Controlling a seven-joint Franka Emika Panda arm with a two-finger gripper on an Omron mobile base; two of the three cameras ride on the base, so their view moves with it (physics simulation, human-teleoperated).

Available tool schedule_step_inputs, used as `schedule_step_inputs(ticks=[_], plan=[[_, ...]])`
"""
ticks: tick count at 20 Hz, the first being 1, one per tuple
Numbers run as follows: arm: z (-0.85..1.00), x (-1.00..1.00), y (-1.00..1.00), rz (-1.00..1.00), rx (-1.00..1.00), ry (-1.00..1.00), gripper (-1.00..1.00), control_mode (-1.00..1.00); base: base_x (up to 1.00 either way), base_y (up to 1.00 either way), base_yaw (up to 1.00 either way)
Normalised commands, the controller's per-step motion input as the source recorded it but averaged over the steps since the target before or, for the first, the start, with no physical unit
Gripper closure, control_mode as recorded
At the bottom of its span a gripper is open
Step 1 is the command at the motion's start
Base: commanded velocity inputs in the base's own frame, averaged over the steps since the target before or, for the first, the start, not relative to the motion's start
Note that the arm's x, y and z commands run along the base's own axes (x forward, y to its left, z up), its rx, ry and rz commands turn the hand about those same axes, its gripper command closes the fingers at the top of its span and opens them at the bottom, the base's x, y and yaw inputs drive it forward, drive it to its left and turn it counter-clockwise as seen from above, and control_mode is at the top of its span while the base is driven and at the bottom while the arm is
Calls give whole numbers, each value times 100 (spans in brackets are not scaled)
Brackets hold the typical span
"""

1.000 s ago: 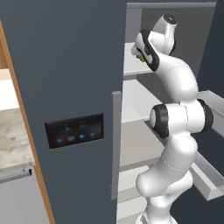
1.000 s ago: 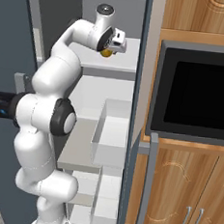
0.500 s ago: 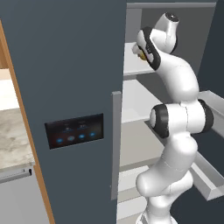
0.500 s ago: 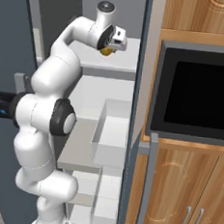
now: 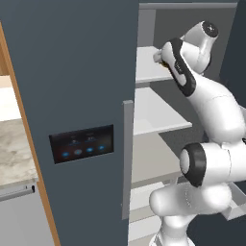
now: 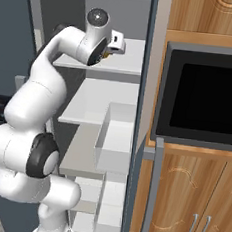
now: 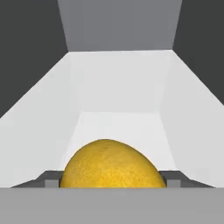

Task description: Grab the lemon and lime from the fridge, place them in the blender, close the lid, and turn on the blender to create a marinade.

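The lemon (image 7: 111,164), yellow and dimpled, sits between my two finger tips in the hand view, over the white top shelf (image 7: 118,122) of the fridge (image 5: 72,72). My gripper (image 7: 112,183) is shut on the lemon. From the base views the hand (image 6: 115,43) reaches in over that top shelf (image 5: 146,72), and a sliver of the lemon (image 6: 106,55) shows under it. The fridge door stands open. The blender and its lid are out of view.
The door's black panel of blue lights (image 5: 81,144) and grey vertical handle (image 5: 127,158) are left of the arm. Lower shelves (image 5: 153,120) and a white bin (image 6: 113,138) lie below. A black oven (image 6: 205,96) in wood cupboards (image 6: 190,195) stands right.
The hand has shifted slightly over the top shelf with the lemon still held, and the wrist has turned a little. The base has stayed put.
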Motion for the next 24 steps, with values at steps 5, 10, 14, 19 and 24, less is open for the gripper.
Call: schedule_step_inputs(ticks=[5,10,14,19,24], plan=[[26,-100,17,0,0,-1,100,-100,0,0,0],[1,-100,27,0,2,0,100,-100,0,0,0],[-9,-100,34,-2,0,1,100,-100,0,0,0],[-27,-100,29,-5,0,0,100,-100,0,0,0],[-32,-100,17,-6,0,8,100,-100,0,0,0]])
